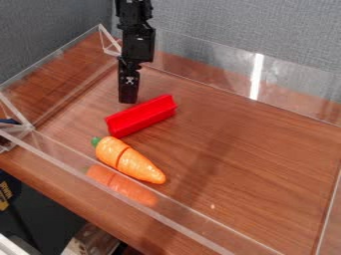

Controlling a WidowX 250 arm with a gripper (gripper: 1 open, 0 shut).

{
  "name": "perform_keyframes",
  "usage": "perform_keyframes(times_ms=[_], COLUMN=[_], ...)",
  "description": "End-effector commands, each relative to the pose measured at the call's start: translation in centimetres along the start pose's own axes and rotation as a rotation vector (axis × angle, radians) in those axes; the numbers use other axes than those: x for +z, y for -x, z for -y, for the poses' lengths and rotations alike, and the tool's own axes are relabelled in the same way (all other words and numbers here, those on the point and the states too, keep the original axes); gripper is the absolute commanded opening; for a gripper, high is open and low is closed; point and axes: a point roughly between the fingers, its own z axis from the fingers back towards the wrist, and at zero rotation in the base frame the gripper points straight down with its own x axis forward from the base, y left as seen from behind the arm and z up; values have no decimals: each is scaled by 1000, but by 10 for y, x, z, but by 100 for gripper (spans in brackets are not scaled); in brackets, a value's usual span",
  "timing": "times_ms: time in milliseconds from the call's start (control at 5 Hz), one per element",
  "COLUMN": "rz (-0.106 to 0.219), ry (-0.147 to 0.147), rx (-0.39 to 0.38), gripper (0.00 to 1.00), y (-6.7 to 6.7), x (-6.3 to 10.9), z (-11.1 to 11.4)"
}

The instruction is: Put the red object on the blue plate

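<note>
My black claw hung just beside red block, toward desk's far left corner. Orange carrot, green end toward block, lay near desk's front left edge, behind clear wall.

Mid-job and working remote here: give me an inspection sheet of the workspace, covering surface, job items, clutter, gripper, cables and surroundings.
Surface: brown wood-look tabletop, no spills visible
Red object: red rectangular block, lying flat, near the gripper
Blue plate: nothing seen; a small blue item at the left edge is too cut off to identify
Clutter: orange carrot with green end, lying beside the block
Gripper: black gripper, pointing down behind the block; whether open or shut, cannot tell
Cables: none identifiable
Surroundings: transparent barrier around the tabletop, grey walls
</note>
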Motion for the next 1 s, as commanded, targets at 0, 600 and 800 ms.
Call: perform_keyframes(times_ms=[0,600,800], rz=[11,14,19], ry=[-11,26,39], rx=[-17,-101,-120], gripper=[100,100,100], y=[10,-2,-5], x=[9,7,7], z=[1,12,14])
